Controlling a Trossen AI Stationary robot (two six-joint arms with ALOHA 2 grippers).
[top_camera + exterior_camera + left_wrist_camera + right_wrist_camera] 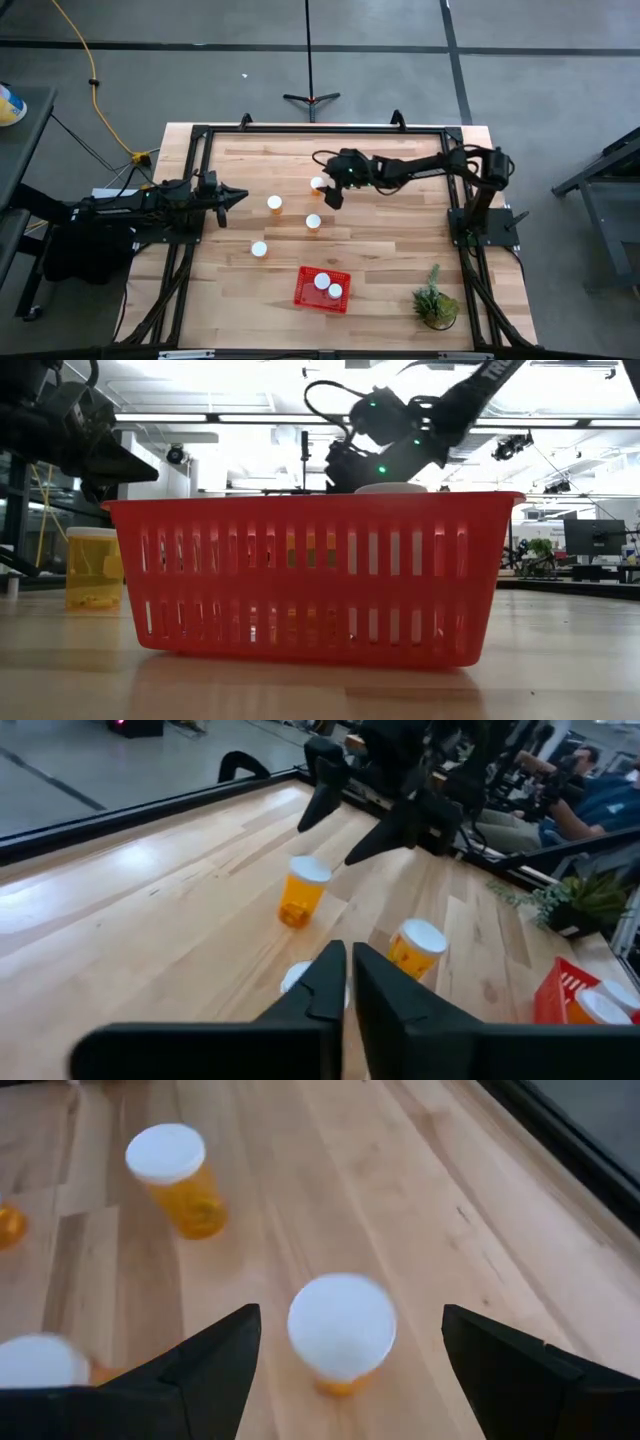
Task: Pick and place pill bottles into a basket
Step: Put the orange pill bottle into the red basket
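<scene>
A robotics lab — concrete floor (560, 100), framed wooden table (380, 250), monitors (594, 538) (far desks behind).

Evenly and brightly lit from overhead, with long ceiling strip lights (300, 420) blown out to white glare across the top of the low view and only soft, short shadows under the bottles on the table (400, 250). Sharp enough from above, but soft and slightly smeared in the right wrist view, especially on the white cap (341, 1325) at lower centre. Blurred too on the near dark fingers (340, 990) at the bottom of the left wrist view.
</scene>
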